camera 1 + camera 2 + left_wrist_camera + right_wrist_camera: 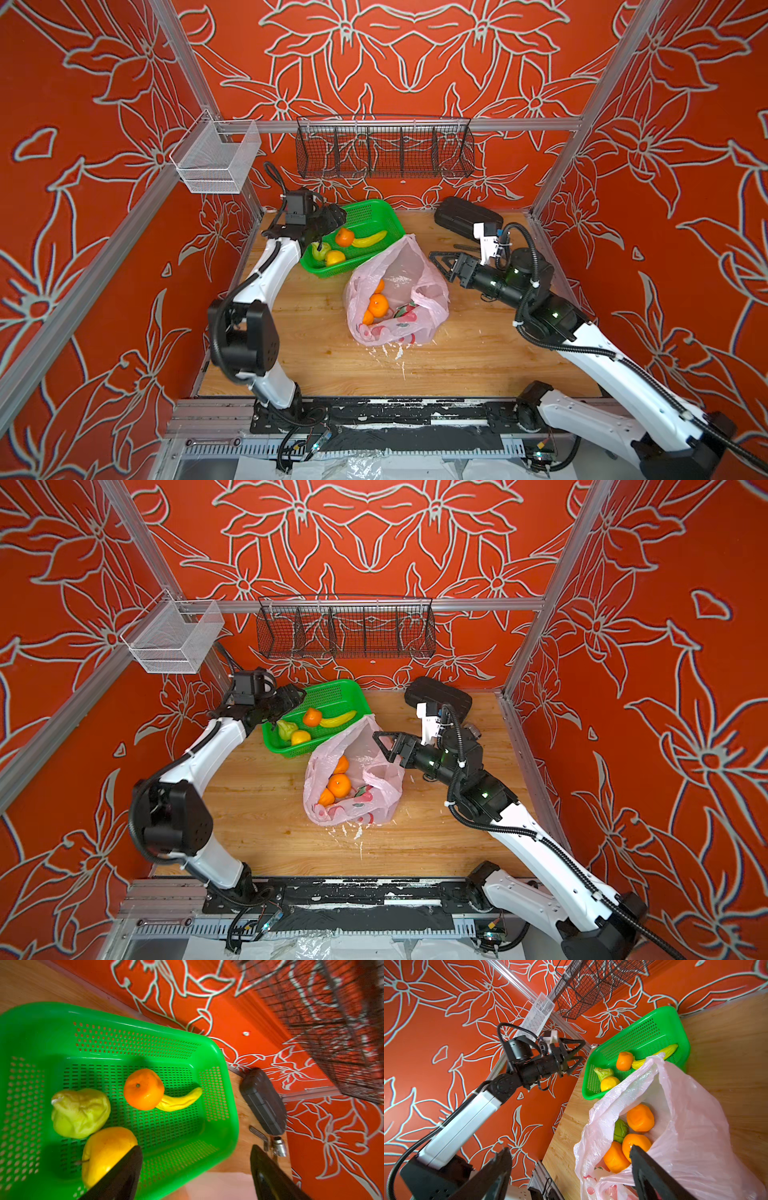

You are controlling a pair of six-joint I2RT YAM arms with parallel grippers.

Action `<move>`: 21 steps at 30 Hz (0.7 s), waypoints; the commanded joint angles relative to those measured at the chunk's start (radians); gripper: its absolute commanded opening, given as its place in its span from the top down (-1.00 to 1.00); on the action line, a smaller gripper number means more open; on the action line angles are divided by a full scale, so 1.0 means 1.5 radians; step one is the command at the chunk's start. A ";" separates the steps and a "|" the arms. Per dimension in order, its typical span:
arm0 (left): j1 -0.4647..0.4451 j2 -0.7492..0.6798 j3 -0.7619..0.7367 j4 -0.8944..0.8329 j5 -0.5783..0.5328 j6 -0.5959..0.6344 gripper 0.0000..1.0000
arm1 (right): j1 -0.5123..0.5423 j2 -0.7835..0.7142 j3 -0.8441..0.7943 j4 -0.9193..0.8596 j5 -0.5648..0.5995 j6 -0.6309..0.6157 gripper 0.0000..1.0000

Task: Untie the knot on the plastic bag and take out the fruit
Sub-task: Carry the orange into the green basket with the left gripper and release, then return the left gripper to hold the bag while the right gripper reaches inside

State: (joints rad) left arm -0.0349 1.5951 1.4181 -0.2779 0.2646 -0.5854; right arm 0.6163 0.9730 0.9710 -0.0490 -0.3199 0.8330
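Observation:
The pink plastic bag [415, 266] lies mid-table with its mouth gaping; the knot is out of view. Inside it show three orange fruit [640, 1118] and a knobbly green one [620, 1130]. Behind it, the green basket [374, 210] holds an orange [143, 1088], a green fruit [80, 1112] and a yellow one [106, 1151]. My left gripper [195, 1153] hovers open and empty over the basket's near left end. At the bag's right side my right gripper [438, 266] is open and empty, with one finger [650, 1178] over the bag's rim.
A yellow banana [370, 239] also lies in the basket. A black case [465, 218] and a small metal tool [278, 1145] sit at the back right. A black wire basket [384, 151] and a white mesh basket [216, 160] hang on the rails. White scraps [390, 353] lie in front of the bag.

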 commanded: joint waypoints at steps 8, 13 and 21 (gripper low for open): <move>-0.127 -0.319 -0.196 -0.077 -0.064 -0.019 -0.61 | 0.088 0.130 0.073 0.063 0.004 -0.026 -0.75; -0.206 -0.426 -0.264 -0.154 -0.172 -0.043 -0.61 | 0.104 0.202 0.099 0.035 0.027 -0.047 -0.64; -0.284 -0.430 -0.344 -0.179 -0.234 -0.043 -0.61 | 0.124 0.336 0.142 -0.093 0.079 -0.157 -0.50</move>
State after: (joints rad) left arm -0.4438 0.9283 0.9089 -0.5011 -0.0223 -0.6472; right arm 0.7902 1.4364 1.1648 -0.0914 -0.2508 0.6704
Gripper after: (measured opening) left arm 0.808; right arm 0.750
